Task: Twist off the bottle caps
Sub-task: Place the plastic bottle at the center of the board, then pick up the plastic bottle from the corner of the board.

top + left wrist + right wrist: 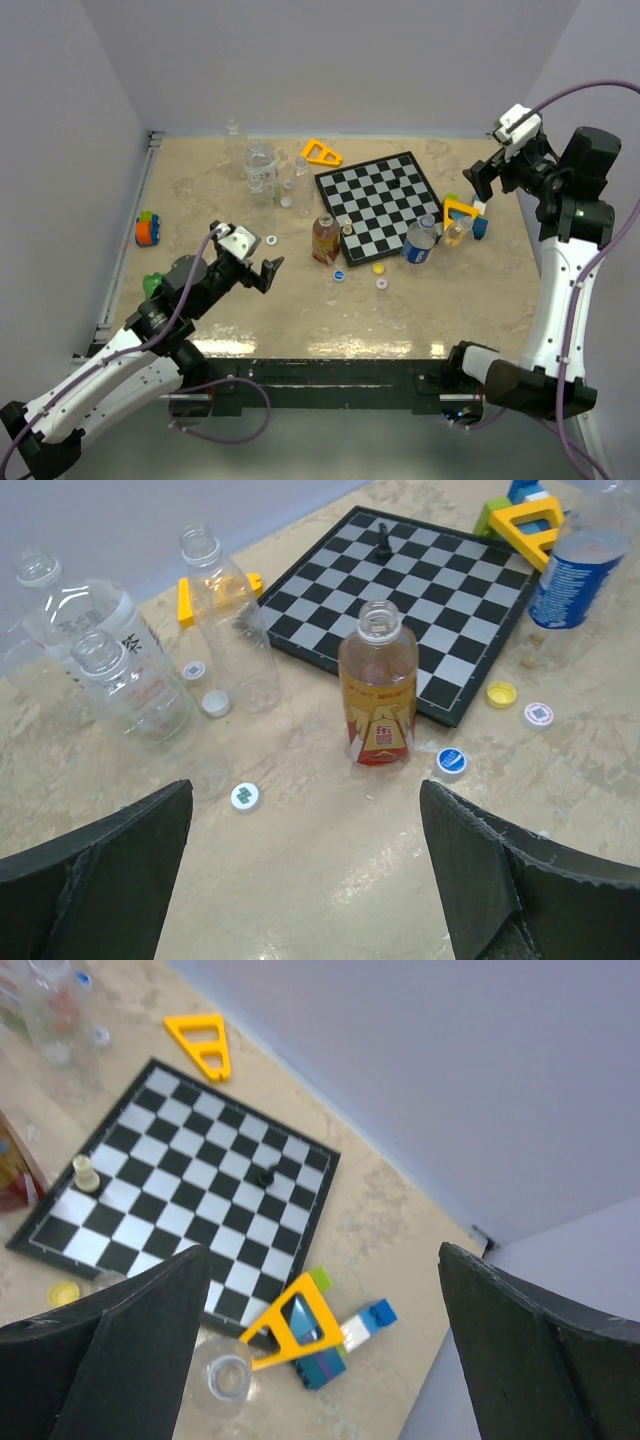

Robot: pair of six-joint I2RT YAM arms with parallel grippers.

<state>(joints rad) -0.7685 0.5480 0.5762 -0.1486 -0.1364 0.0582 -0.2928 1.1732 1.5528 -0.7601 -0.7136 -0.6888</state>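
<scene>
While neither arm holds anything, the left tool (305, 815) sits well above the bench (330, 910) with its two dark, rough-edged fingers (100, 880) spread wide. It seems to be lined up on the amber bottle (378, 685), which stands upright straight ahead of it. That bottle is translucent brown plastic with a red and yellow label. Its threaded neck is bare and its mouth is open, so its cap looks to be already off.

The caps are small, flat plastic discs lying loose on the glossy, mottled beige bench. A blue cap (451, 762) rests just beside the bottle's base, ahead and to the right of the tool. Farther right, a yellow cap (501, 693) and a white cap (539, 714) lie by the near edge of the chessboard (420, 600). A second white cap (245, 797) lies ahead and slightly left, the closest to the tool.

Far ahead on the left stand three clear bottles (225, 620), also open at the top. Far ahead on the right is a blue-labelled bottle (575, 575), with its top out of view.

The right tool (322, 1260) is raised high with its fingers wide apart and empty, probably parked clear of the work. Below it lie the chessboard's corner and a hollow yellow triangular frame (272, 1325).
</scene>
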